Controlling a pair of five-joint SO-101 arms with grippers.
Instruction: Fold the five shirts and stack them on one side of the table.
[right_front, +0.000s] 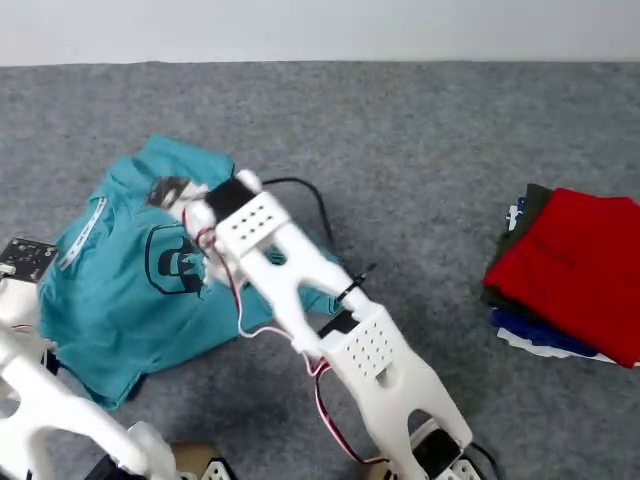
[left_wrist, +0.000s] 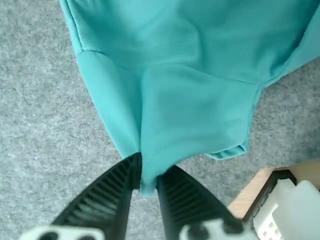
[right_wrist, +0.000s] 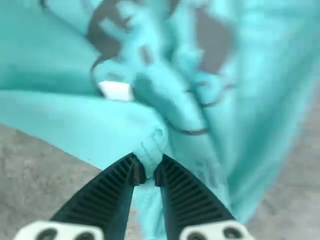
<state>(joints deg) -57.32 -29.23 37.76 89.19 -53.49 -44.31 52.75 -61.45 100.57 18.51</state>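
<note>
**A:** Where does the job stand?

**B:** Grey table (right_front: 400, 130), wide. One teal shirt (right_front: 110, 310) lies on the left half, spread out and rumpled, not folded. A stack (right_front: 525, 325) sits at the right side, well apart from it. The red shirt (right_front: 585, 260) is on top, with dark, blue and white layers showing beneath. I count four, so I judge four done and one left.

**A:** So the teal one is the last?

**B:** It seems so. It needs folding, then carrying across to that stack.

**A:** How does it lie?

**B:** Print side up. The long axis runs on a slant, from the left edge of the table toward the middle and slightly nearer. The neck end looks to be the left end, but the cloth is bunched there and I can't be sure.

**A:** And the claws?

**B:** Both are pinching the teal shirt. The right claw (right_wrist: 145, 172) is pressed together on a puckered bit of cloth beside the print. The left claw (left_wrist: 147, 177) is nipped on a hemmed edge at the shirt's near-left side.
</note>
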